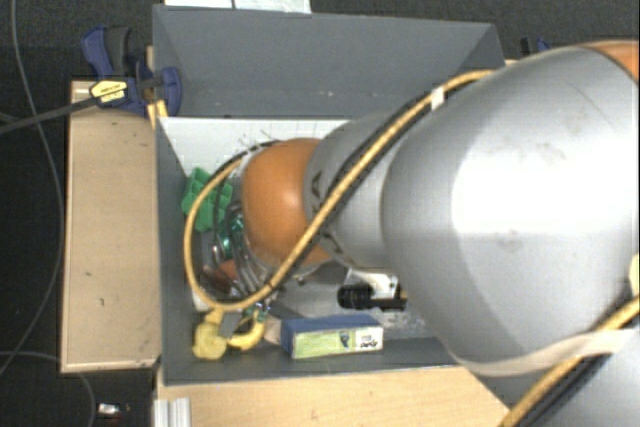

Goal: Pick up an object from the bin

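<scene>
Down at the left of the bin [320, 65], an orange wrist cover [275, 200] hides the hand, its opening impossible to tell; a green piece [195, 193] and a yellow piece [210, 340] lie nearest. Probably reaching; gripping and lifting come next.

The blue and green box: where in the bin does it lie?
The box lies along the bin's near wall at the camera view's bottom, right of a yellow lumpy thing and below a black bottle.

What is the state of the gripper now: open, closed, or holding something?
Gripper: cannot be told; the orange wrist cover sits over the bin's left part, beside a green thing.
</scene>
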Robot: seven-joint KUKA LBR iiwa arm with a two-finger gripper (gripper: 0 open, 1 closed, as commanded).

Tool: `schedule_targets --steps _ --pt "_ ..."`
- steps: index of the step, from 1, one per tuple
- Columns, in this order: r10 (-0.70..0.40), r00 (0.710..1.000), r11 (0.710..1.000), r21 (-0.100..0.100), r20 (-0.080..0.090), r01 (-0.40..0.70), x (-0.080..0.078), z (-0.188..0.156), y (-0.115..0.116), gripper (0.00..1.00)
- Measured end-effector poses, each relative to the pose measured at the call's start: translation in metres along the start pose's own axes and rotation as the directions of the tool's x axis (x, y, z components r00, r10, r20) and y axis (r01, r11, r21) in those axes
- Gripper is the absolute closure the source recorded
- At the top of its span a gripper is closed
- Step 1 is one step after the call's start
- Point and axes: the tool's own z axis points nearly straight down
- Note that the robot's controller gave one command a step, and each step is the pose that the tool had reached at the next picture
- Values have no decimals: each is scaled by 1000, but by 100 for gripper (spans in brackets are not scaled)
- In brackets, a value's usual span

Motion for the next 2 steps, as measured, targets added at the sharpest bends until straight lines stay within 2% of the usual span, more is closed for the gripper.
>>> schedule_targets --steps 1,2 --pt "53 999 999 -6 -5 -53 1 -2 0 100" --pt "62 998 998 -7 -5 -62 1 -2 0 100"
